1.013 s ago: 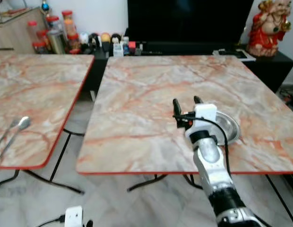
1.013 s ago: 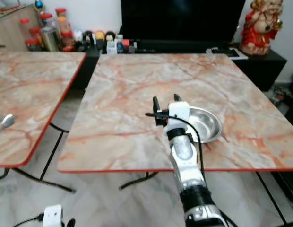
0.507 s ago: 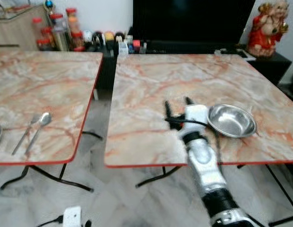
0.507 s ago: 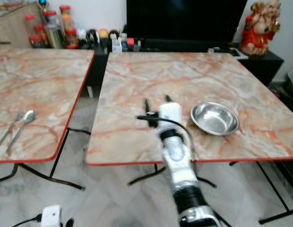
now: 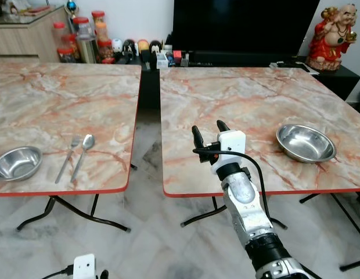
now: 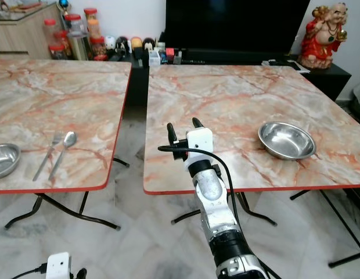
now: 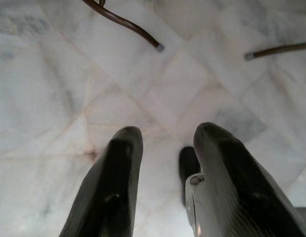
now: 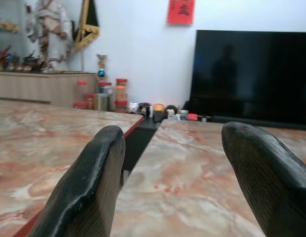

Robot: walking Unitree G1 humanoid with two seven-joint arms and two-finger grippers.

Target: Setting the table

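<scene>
- Marble-patterned tops with red edges cover two tables standing side by side, the left table [image 5: 52,99] and the right table [image 5: 249,99], with a narrow gap of pale tiled floor [image 5: 145,232] between them.
- On the right table a steel bowl [image 5: 306,143] sits near the front right part of the top, well apart from the arm.
- On the left table a second bowl [image 5: 17,163] rests near the front edge, with a fork [image 5: 68,157] and a spoon [image 5: 82,156] lying side by side just to its right (handles pointing toward the front edge).
- The right gripper [image 5: 208,131] hovers over the front left part of the right table, its two black fingers pointing up and away; they stand spread wide with nothing between them, and the wrist view looks between them along the tabletop toward a dark television [image 8: 251,74].
- The left gripper [image 7: 163,163] hangs low beside the body, pointing down at the floor tiles; its fingers are parted (a moderate gap) and hold nothing.
- Behind the tables, a low dark cabinet carries jars [image 5: 81,40] and small bottles, and a red and gold figurine [image 5: 335,29] stands at the far right.
</scene>
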